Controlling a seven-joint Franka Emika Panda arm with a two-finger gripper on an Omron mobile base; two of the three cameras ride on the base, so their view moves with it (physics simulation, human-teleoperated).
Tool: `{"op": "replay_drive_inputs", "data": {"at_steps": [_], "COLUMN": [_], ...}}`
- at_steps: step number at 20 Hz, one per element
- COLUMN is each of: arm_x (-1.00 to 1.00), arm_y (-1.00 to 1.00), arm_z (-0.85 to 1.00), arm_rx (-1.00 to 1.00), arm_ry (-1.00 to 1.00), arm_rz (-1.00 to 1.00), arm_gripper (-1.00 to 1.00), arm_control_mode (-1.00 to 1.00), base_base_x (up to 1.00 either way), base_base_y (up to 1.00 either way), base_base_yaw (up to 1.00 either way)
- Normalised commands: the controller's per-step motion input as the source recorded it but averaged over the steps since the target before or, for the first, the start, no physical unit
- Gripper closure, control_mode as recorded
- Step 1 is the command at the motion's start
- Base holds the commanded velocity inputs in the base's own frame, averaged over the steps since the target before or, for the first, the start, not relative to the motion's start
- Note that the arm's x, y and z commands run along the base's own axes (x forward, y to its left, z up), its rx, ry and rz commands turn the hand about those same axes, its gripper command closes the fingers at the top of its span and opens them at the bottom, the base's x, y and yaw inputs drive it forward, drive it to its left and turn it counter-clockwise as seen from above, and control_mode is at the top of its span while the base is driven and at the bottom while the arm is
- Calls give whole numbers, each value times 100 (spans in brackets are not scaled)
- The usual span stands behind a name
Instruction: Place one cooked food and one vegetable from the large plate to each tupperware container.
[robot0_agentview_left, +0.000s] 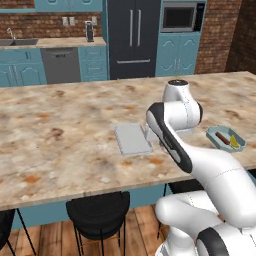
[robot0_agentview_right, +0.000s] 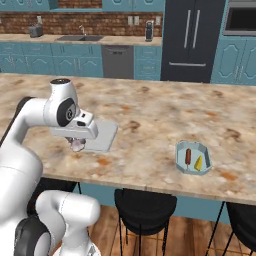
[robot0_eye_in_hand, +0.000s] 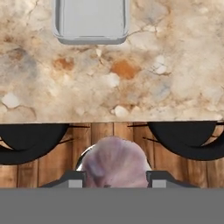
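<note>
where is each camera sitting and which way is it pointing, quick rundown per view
Left base view: behind the arm to its left, looking forward over the counter; the arm rises lower right.
Right base view: behind to its right, same counter; the arm rises lower left, the claw holds the garlic bulb.
Hand view: on the hand, looking along the claw at the counter edge.
All three share the rectangular tray; both base views share the octagonal tray.
</note>
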Motion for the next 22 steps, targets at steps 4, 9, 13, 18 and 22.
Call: {"op": "replay_drive_inputs", "data": {"at_steps": [4,9,13,18,22], "arm_x": [94,100,100,100,100], "arm_y": [29,14,0,0,4], "arm_z": [5,3,0,-12,-54], "arm_rx": [-5,-3,0,2,0], "arm_ry": [8,30,32,11,-3], "arm_rz": [0,0,0,0,0], "arm_gripper": [100,100,100,100,100], "arm_control_mode": [-100,-100,-100,-100,-100], "base_base_x": [0,0,0,0,0], "base_base_y": [0,0,0,0,0], "base_base_yaw": [0,0,0,0,0]}}
